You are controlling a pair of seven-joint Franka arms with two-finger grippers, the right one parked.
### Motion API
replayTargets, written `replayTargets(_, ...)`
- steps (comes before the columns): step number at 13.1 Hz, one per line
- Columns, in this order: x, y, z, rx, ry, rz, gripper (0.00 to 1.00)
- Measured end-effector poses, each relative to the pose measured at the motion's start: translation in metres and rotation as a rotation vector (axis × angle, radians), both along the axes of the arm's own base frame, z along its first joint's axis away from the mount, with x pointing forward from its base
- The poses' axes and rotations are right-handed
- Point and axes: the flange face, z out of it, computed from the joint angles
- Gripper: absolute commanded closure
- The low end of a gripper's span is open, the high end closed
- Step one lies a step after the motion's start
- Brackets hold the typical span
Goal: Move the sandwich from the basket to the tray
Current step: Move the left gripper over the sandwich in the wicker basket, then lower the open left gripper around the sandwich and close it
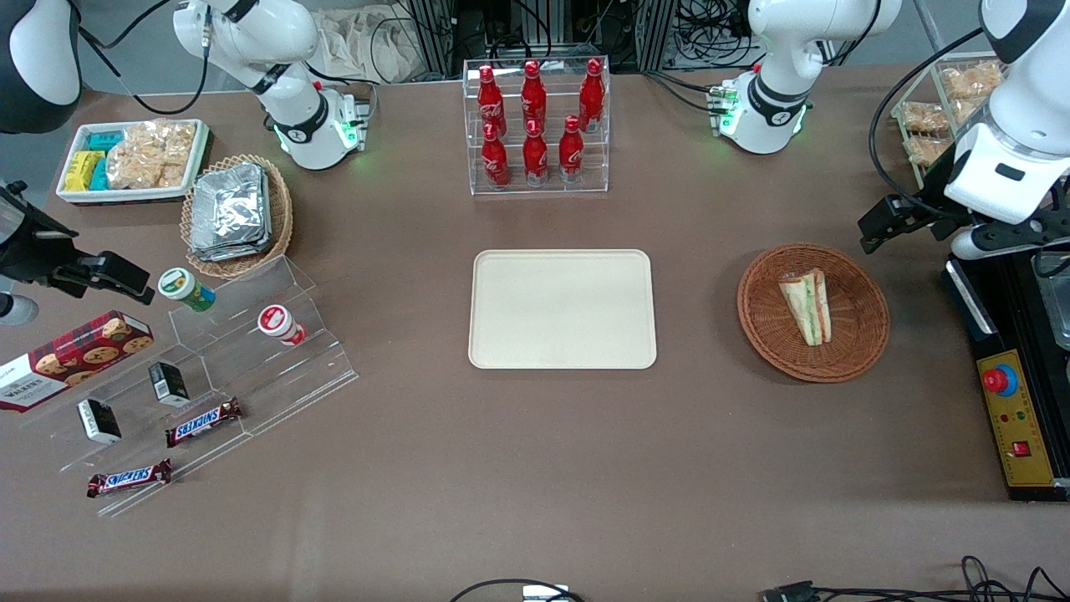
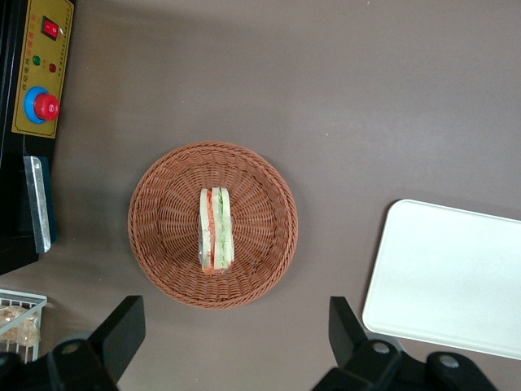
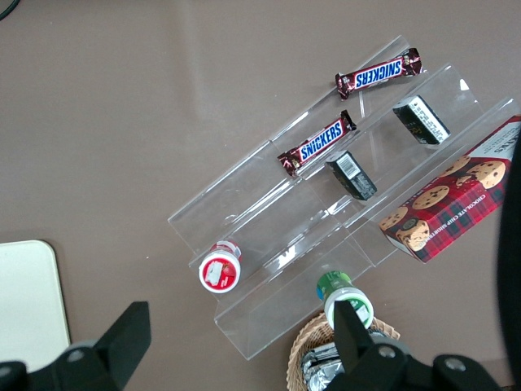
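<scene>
The sandwich point(image 1: 808, 306), a white-bread wedge with green and red-orange layers, lies in the round reddish-brown wicker basket point(image 1: 861, 339). The cream-beige tray point(image 1: 562, 309) lies flat at the table's middle, with nothing on it. My left gripper point(image 1: 899, 219) hangs above the table beside the basket, toward the working arm's end and a little farther from the front camera. It is open and holds nothing. In the left wrist view the sandwich point(image 2: 216, 230) lies in the basket point(image 2: 163, 220), apart from the wide-spread gripper point(image 2: 234, 334), and a corner of the tray point(image 2: 448, 277) shows.
A black control box point(image 1: 1016, 418) with a red button stands at the working arm's table edge, close to the basket; it also shows in the left wrist view point(image 2: 41, 73). A clear rack of red bottles point(image 1: 535, 125) stands farther from the front camera than the tray.
</scene>
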Motion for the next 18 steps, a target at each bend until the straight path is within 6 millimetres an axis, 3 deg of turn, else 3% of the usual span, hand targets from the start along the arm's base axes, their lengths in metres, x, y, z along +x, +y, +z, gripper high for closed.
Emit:
replayTargets(6,0.000,0.001,-0.001,0.001,0.004,0.001,0.00)
replayTargets(9,-0.002,0.003,-0.021,0.006,0.050,0.004,0.00)
replayTargets(12,-0.004,0.006,-0.074,0.012,0.078,0.008,0.00)
replayTargets(16,-0.024,0.011,-0.181,0.014,0.075,0.004,0.00)
replayTargets(18,-0.031,0.020,-0.215,0.027,0.079,0.003,0.00)
